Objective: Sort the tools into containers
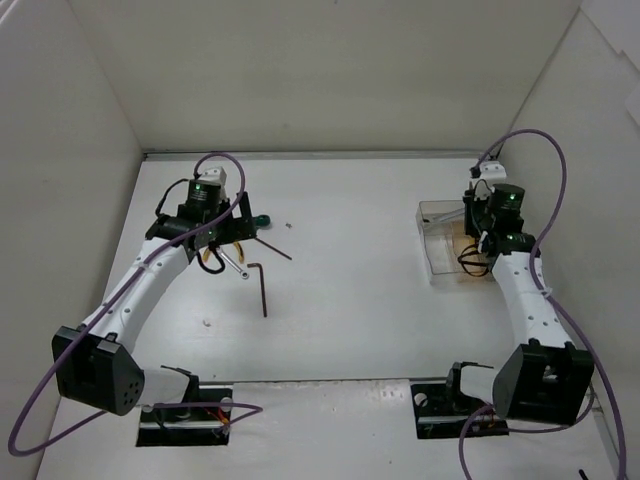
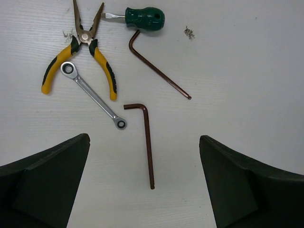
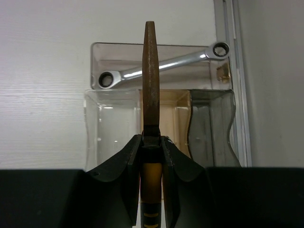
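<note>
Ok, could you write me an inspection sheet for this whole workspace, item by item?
Surface: white table, no spills seen.
Job's things: yellow-handled pliers, silver wrench, green-handled screwdriver, hex key and second hex key lie loose under the left arm; clear bins stand at right, a second wrench in the far one.
Clutter: tiny screw beside the screwdriver.
Grippers: left tool open and empty; right tool shut on what looks like a second pair of pliers, over the bins.
Cables: purple cables loop above both arms.
Surroundings: plain white walls; nothing else seen.
</note>
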{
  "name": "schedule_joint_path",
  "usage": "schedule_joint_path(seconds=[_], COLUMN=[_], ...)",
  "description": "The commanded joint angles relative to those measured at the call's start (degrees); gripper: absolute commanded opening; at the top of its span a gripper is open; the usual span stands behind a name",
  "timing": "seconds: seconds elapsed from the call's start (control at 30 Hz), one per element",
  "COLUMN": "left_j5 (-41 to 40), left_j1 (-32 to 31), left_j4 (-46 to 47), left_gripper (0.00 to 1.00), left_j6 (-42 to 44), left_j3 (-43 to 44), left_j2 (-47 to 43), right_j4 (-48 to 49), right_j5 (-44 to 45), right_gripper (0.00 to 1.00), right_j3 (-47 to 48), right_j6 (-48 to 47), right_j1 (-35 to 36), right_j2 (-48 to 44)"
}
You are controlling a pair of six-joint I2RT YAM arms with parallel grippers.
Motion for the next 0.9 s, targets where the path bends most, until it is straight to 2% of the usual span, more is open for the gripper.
schedule_joint_path(seconds=[0.0, 0.17, 0.53, 0.87], left_j5=[0.8, 1.8, 3.3, 4.7], left_j1=[1.0, 1.5, 2.5, 2.5], left_j4=[0.7, 3.1, 5.9, 6.8], left_gripper=[0.96, 0.96, 0.95, 0.94], left_j6=[2.6, 4.5, 6.1, 6.3], left_j3=[0.2, -3.1, -5.1, -5.0], left_j2=[-1.9, -2.6, -1.0, 2.5], right_j4=[4.6, 6.4, 7.0, 8.8], right_j5=[-5.4, -8.1, -2.0, -5.5], right_gripper=[0.0, 0.0, 0.0, 0.0], right_j3=[3.2, 4.6, 9.2, 9.8], right_j6=[-2.4, -5.6, -13.4, -13.7], right_j1=[-7.4, -13.4, -16.1, -18.9], right_j2=[1.8, 5.4, 13.7, 21.2])
